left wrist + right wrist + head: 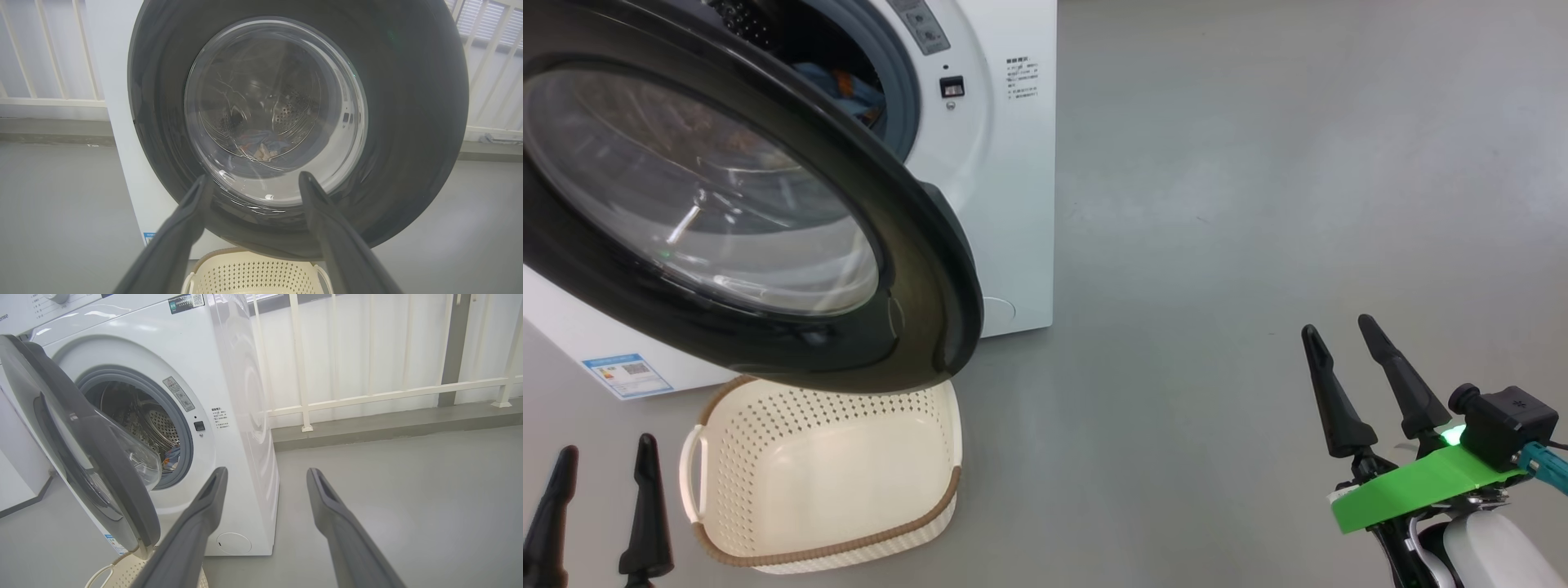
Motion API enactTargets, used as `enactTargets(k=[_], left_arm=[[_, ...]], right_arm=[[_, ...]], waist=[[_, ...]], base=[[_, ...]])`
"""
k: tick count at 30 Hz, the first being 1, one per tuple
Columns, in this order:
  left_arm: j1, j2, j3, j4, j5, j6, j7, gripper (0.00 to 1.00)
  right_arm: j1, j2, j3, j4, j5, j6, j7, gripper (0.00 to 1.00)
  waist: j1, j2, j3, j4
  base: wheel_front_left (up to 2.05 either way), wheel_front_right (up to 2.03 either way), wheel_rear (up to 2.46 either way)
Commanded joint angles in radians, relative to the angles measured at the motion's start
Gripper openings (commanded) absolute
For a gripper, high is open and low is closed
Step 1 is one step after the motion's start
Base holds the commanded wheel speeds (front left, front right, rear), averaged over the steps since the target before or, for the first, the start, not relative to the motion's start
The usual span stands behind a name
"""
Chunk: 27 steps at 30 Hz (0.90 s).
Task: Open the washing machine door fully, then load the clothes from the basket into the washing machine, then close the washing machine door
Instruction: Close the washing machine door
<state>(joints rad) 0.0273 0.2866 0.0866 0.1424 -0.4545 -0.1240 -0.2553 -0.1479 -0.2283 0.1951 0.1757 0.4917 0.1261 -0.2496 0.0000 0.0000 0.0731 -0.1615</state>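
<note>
Well, the basket [768,445] is bare inside and sits on the grey floor [1258,204] at the lower left of the head view. It is tucked just under the lower edge of the washing machine door [727,204], I'd guess so that the lift to the drum [739,20] is a short one. The clothes [849,88], blue with a touch of orange, lie inside that drum near the top of the frame. Through the door glass in the left wrist view they show as a small heap at the bottom. Loading looks finished to me, with only the closing left.

The door hangs out at an angle from the washing machine [1013,163], hinged towards the frame's left, neither wide open nor shut. The left gripper [607,447], at the lower left corner, has its fingers spread and empty. It is near the basket but apart from it, and its own camera faces the door's outer side, likely lined up for a push. The right gripper [1338,324], at the lower right, is likewise spread and empty, well apart from the machine.

As for writing, the blue label [627,374] at the machine's lower left and the black print [1021,77] right of the opening are too small to read. In the right wrist view there is a grey sticker [178,394] on the surround and a code sticker [186,301] on top. At the upper left edge, the letters "sense" are cut off by the frame, probably the end of a brand name.
</note>
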Motion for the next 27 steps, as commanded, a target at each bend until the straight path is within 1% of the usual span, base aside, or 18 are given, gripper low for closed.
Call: enactTargets(k=[1, 8, 9, 11, 16, 21, 27], left_arm=[[-0.017, 0.017, 0.040, -0.019, 0.014, -0.005, -0.006, 1.00], [-0.024, 0.022, 0.030, -0.016, 0.015, -0.006, -0.006, 1.00], [-0.026, 0.023, 0.028, -0.018, 0.014, -0.006, -0.006, 1.00], [-0.032, 0.025, 0.020, -0.017, 0.010, -0.006, -0.006, 1.00], [-0.042, 0.020, 0.011, -0.016, 0.001, -0.007, -0.006, 1.00], [-0.048, 0.013, 0.008, -0.008, -0.003, -0.007, -0.006, 1.00], [-0.060, 0.008, -0.014, 0.002, -0.011, -0.007, -0.006, 1.00]], right_arm=[[0.004, -0.015, 0.016, -0.026, -0.013, 0.005, -0.012, 1.00], [-0.003, -0.022, 0.024, -0.025, -0.011, 0.005, -0.012, 1.00], [-0.007, -0.024, 0.027, -0.023, -0.011, 0.005, -0.012, 0.91], [-0.021, -0.031, 0.031, -0.023, -0.014, 0.005, -0.012, 0.00], [-0.090, -0.035, 0.057, -0.043, -0.012, 0.005, -0.012, 0.00], [-0.170, -0.028, 0.109, -0.061, -0.009, 0.005, -0.012, 0.00], [-0.288, -0.013, 0.206, -0.070, -0.020, 0.005, -0.012, 0.00]], waist=[[0.0000, 0.0000, 0.000, 0.001], [0.0000, 0.0000, 0.002, 0.005], [0.0000, 0.0000, 0.003, 0.007], [0.0000, 0.0000, 0.007, 0.016], [0.0000, 0.0000, 0.012, 0.060], [0.0000, 0.0000, 0.013, 0.109], [0.0000, 0.0000, 0.019, 0.173]], base=[[0.00, 0.00, 0.00], [0.00, 0.00, 0.00], [0.00, 0.00, 0.00], [0.00, 0.00, 0.00], [0.00, 0.00, 0.00], [0.00, 0.00, 0.00], [0.00, 0.00, 0.00]])
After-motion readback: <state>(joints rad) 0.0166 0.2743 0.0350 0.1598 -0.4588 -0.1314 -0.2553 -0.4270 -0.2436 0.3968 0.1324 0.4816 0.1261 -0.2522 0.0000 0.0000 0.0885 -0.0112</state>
